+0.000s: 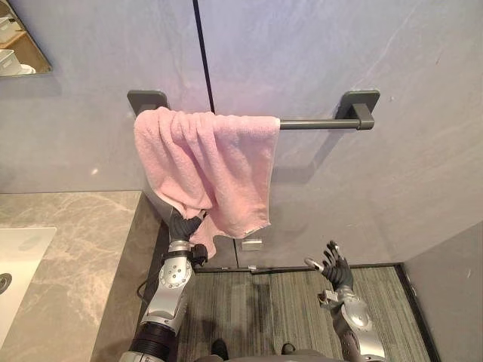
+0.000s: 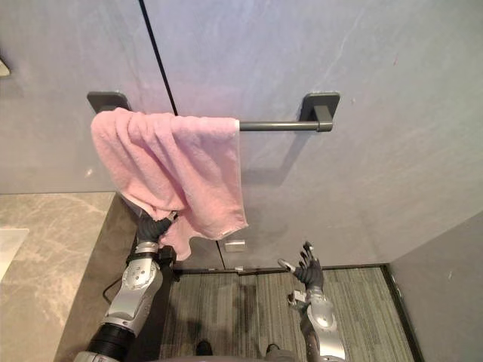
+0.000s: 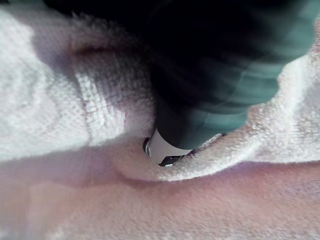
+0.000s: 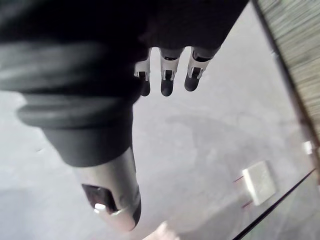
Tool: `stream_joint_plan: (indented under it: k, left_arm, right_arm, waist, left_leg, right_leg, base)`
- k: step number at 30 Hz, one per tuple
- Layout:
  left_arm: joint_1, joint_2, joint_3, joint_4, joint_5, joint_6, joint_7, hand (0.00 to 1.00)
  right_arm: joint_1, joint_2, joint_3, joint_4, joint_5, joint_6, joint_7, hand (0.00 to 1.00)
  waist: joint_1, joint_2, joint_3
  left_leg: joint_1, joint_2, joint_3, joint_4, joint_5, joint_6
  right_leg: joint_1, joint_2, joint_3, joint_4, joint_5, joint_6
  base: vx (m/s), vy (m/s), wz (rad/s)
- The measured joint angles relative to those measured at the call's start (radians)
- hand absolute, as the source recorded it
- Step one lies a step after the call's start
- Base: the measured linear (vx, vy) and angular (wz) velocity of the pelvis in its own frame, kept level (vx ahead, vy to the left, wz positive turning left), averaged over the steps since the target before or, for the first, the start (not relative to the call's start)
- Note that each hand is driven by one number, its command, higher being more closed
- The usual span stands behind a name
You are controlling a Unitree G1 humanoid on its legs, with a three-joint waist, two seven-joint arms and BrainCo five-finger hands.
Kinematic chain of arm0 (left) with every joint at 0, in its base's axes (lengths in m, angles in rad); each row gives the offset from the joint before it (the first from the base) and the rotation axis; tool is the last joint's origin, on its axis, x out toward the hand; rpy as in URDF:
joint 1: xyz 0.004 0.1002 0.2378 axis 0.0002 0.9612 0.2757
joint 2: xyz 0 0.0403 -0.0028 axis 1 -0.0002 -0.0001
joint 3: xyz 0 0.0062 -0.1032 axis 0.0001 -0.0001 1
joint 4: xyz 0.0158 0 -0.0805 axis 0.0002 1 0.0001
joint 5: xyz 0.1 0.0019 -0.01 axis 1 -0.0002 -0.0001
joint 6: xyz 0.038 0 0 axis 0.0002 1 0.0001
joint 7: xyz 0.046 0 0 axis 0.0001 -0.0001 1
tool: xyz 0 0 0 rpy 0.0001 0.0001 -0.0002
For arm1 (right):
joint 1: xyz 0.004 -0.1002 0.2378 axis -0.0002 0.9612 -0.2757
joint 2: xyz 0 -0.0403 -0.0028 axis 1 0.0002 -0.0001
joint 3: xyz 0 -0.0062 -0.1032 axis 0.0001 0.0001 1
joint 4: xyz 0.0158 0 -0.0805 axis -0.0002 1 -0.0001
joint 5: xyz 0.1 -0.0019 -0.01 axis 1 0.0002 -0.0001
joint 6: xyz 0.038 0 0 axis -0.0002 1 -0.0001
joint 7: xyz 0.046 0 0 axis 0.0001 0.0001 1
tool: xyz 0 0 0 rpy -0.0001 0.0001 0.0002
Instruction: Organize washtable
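A pink towel hangs bunched over the left end of a grey wall bar, whose right half is bare. My left hand is raised to the towel's lower edge, where the folds gather, and a corner hangs just past it. In the left wrist view its thumb presses into a roll of the pink towel, pinching the cloth. My right hand is held up lower right, away from the towel, close to the wall. It is open, with straight fingers and nothing in it.
A marble washtable counter with a white sink lies at the left. A small white wall socket sits below the towel. Striped floor runs along the wall, and a grey side wall closes the right.
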Motion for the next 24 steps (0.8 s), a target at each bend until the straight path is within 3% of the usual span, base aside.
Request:
stream_joint_plan:
  k: [7, 24]
  left_arm:
    - [0.005, -0.013, -0.033, -0.023, -0.017, -0.021, -0.013, 1.00]
    - [0.009, -0.030, -0.086, -0.023, -0.059, -0.026, -0.034, 1.00]
  right_arm:
    - [-0.067, -0.028, 0.107, -0.112, 0.004, -0.012, 0.019, 0.00]
    - [-0.242, -0.056, 0.268, -0.111, 0.005, -0.014, 0.021, 0.00]
  waist:
    - [0.017, 0.000, 0.000]
    - [0.020, 0.002, -0.003]
  left_leg:
    - [0.002, 0.001, -0.004, 0.000, 0.000, 0.000]
    - [-0.012, 0.000, -0.055, 0.000, 0.023, 0.004]
  right_leg:
    - [-0.002, 0.001, 0.004, 0.010, 0.000, 0.000]
    - [-0.002, 0.001, -0.034, 0.025, 0.000, 0.000]
  base:
    - [-0.02, -0.011, 0.00]
    - [-0.04, -0.018, 0.08]
